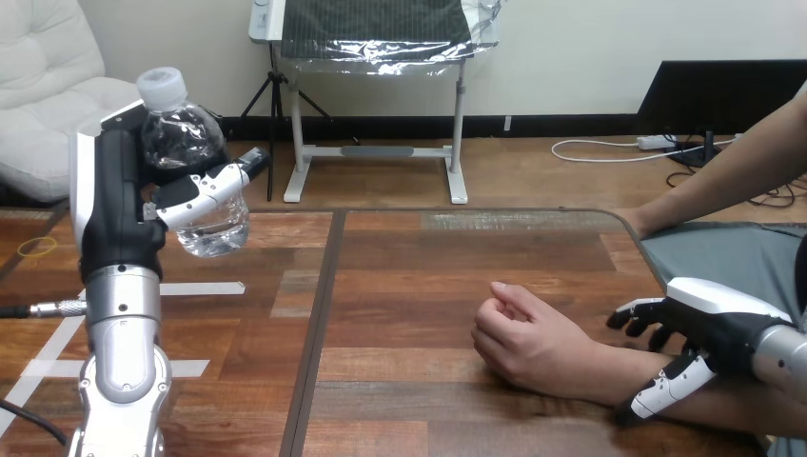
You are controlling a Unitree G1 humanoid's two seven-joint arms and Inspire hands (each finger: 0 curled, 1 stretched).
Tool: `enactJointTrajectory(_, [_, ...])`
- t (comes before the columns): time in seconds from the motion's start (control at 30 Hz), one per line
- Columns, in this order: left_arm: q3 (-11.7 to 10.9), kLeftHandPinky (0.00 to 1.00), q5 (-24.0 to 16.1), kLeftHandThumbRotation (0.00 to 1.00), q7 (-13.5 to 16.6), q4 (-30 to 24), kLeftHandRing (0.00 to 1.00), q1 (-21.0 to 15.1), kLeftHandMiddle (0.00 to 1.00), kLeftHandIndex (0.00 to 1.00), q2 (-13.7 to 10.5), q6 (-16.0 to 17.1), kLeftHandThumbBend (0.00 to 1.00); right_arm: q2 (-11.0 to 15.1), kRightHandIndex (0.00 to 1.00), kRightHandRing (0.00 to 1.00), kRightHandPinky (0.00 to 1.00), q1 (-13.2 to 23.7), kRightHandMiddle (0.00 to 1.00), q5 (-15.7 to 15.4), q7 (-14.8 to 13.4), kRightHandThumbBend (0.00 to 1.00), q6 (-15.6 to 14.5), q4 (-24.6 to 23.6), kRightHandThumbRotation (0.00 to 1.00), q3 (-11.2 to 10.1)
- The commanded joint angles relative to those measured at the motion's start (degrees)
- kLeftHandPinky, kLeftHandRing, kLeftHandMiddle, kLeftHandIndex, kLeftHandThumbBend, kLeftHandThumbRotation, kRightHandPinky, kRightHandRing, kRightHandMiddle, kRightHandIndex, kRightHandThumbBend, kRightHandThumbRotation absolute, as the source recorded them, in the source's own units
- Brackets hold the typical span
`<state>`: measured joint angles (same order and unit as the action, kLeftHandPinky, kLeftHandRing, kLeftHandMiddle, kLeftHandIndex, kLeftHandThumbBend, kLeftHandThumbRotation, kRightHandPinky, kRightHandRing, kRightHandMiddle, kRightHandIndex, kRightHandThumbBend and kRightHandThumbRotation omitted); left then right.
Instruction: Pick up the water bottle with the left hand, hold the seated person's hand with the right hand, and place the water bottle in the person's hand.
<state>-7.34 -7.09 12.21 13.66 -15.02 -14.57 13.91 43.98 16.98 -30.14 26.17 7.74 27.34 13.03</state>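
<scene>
Only my left hand was occupied. My left hand (124,205) had its fingers curled round a clear plastic water bottle with a white cap (186,143), raised cap-up above the wooden table (419,276) at its left. My right hand (714,324) was open around the person's forearm (609,367), fingers behind and thumb in front, just behind the person's hand (519,333), which rested loosely fisted on the table.

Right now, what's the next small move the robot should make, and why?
Probably settle the right hand onto the person's wrist, just behind the person's hand, which rests loosely curled on the table. The right hand sits at the forearm, but it does not hold it yet. The left hand grips the water bottle raised at the left, so the handover can wait.
</scene>
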Motion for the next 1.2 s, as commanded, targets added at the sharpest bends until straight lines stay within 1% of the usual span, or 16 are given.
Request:
enactJointTrajectory(0.0, [-0.9,0.3,0.8,0.0,-0.3,-2.6,0.36,-2.9,0.41,0.42,0.2,1.5,0.66,-3.4,0.82,0.77,0.61,-0.7,0.84,-0.5,2.0,1.0,0.1,4.0,0.33,3.9])
enactJointTrajectory(0.07, [-1.0,0.3,0.9,0.0,-0.3,-2.7,0.36,-2.9,0.41,0.42,0.3,1.4,0.65,-3.3,0.81,0.77,0.64,-0.5,0.82,-0.7,2.2,0.98,0.5,4.4,0.37,4.4])
enactJointTrajectory(0.17, [-1.2,0.3,1.2,0.0,-0.5,-2.9,0.36,-3.0,0.41,0.42,0.5,1.4,0.65,-3.3,0.8,0.77,0.66,-0.3,0.81,-0.4,3.3,0.96,0.7,4.5,0.42,4.8])
enactJointTrajectory(0.3, [-1.3,0.3,1.1,0.0,-0.4,-3.2,0.36,-3.0,0.41,0.42,0.5,1.0,0.65,-3.4,0.79,0.77,0.68,-0.2,0.8,-0.7,4.3,0.94,0.5,4.6,0.49,5.6])
enactJointTrajectory(0.33, [-1.3,0.31,1.1,0.0,-0.4,-3.4,0.37,-3.0,0.41,0.42,0.5,0.8,0.65,-3.4,0.79,0.77,0.69,-0.1,0.8,-0.8,4.5,0.93,0.4,4.6,0.53,5.8])
enactJointTrajectory(0.4, [-1.3,0.31,0.9,0.0,-0.2,-3.6,0.37,-3.0,0.41,0.42,0.4,0.7,0.65,-3.4,0.79,0.76,0.69,0.0,0.8,-0.9,5.0,0.93,0.3,4.5,0.56,6.2])
enactJointTrajectory(0.57, [-1.4,0.31,0.8,0.0,-0.1,-3.4,0.37,-3.1,0.41,0.42,0.3,0.9,0.65,-3.6,0.78,0.71,0.64,0.0,0.77,-1.2,5.7,0.94,-0.4,4.2,0.62,6.8])
enactJointTrajectory(0.67, [-1.5,0.31,1.4,0.0,-0.4,-3.3,0.37,-3.1,0.41,0.42,0.3,1.2,0.65,-3.8,0.78,0.67,0.59,0.0,0.74,-1.1,5.7,0.96,-0.4,4.2,0.63,7.0])
enactJointTrajectory(0.8, [-1.7,0.31,1.7,0.0,-0.6,-3.3,0.37,-3.2,0.41,0.42,0.4,1.0,0.65,-4.0,0.78,0.64,0.56,0.1,0.71,-1.3,5.8,0.98,-0.3,4.5,0.63,7.5])
enactJointTrajectory(0.93, [-1.7,0.31,1.7,0.0,-0.4,-3.5,0.37,-3.2,0.41,0.42,0.4,0.7,0.65,-4.4,0.79,0.59,0.52,0.3,0.67,-1.2,6.2,0.97,-0.6,5.0,0.61,7.7])
enactJointTrajectory(1.1, [-1.9,0.31,1.6,0.0,-0.3,-3.7,0.37,-3.2,0.41,0.42,0.4,0.6,0.65,-4.8,0.79,0.56,0.49,0.1,0.64,-1.1,6.1,0.96,-0.9,5.1,0.58,7.7])
enactJointTrajectory(1.17, [-1.9,0.31,1.6,0.0,-0.2,-3.8,0.37,-3.3,0.41,0.42,0.4,0.5,0.65,-4.9,0.79,0.56,0.49,0.1,0.64,-1.1,6.0,0.96,-0.9,5.1,0.57,7.7])
